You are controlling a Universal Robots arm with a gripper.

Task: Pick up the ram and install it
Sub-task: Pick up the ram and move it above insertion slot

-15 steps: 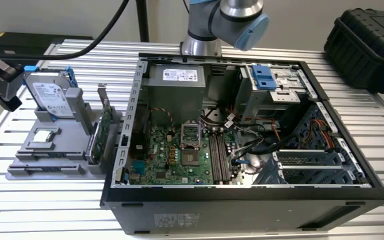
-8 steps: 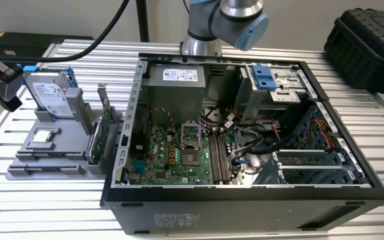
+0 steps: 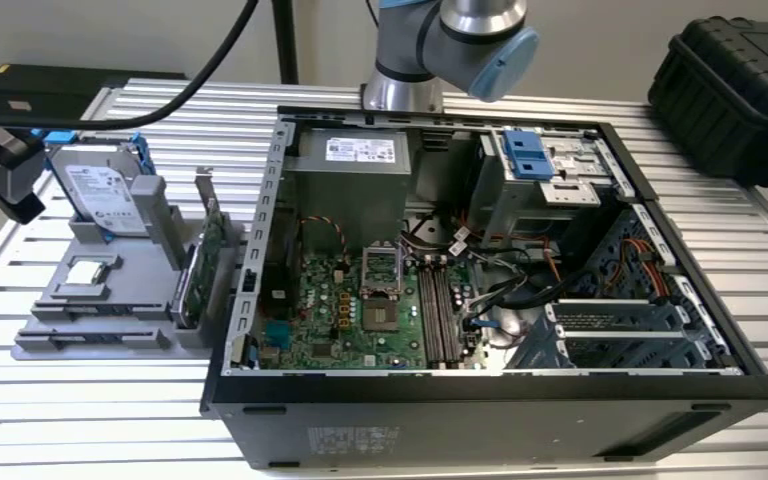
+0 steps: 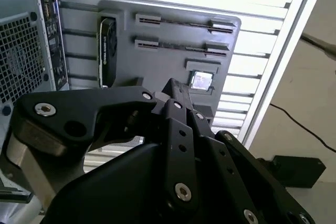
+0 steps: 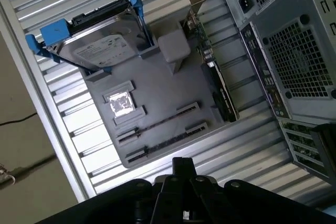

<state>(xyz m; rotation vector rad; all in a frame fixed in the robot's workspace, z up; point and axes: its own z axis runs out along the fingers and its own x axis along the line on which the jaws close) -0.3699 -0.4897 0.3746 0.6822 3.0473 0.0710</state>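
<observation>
On the grey parts tray (image 5: pixel 157 82), a thin dark strip stands on edge between the end clips of a long holder. I take this for the ram (image 5: pixel 163 141), seen edge-on; a second holder lies alongside it with a like strip, and I cannot tell the two apart. The clips would keep a stick upright with its top edge free, which suits a pinch from above.

Next holder out: processor chip (image 5: pixel 122 103), silver, flat in a square pocket. Beyond it the hard drive (image 5: pixel 100 45) leans in its blue carrier against a raised block. Expansion card (image 5: pixel 212 77) stands on edge along the tray's side nearest the computer case (image 3: pixel 491 410).

Hand (image 5: pixel 181 162) hangs over the counter (image 3: pixel 117 400) just off the tray's ram end, apart from everything. In both wrist views its fingers look drawn together at the tip, with nothing visible between them. Judged clenched and carrying nothing, so the pick-up reads as not yet made.

Exterior view: tray sits at the exterior view's left, touching or just beside the case. Case lies on its side with the panel off, so the motherboard (image 3: pixel 357 310) faces up. Long memory slots (image 3: pixel 438 310) run beside the processor socket. Whether any slot is filled, I cannot tell.
</observation>
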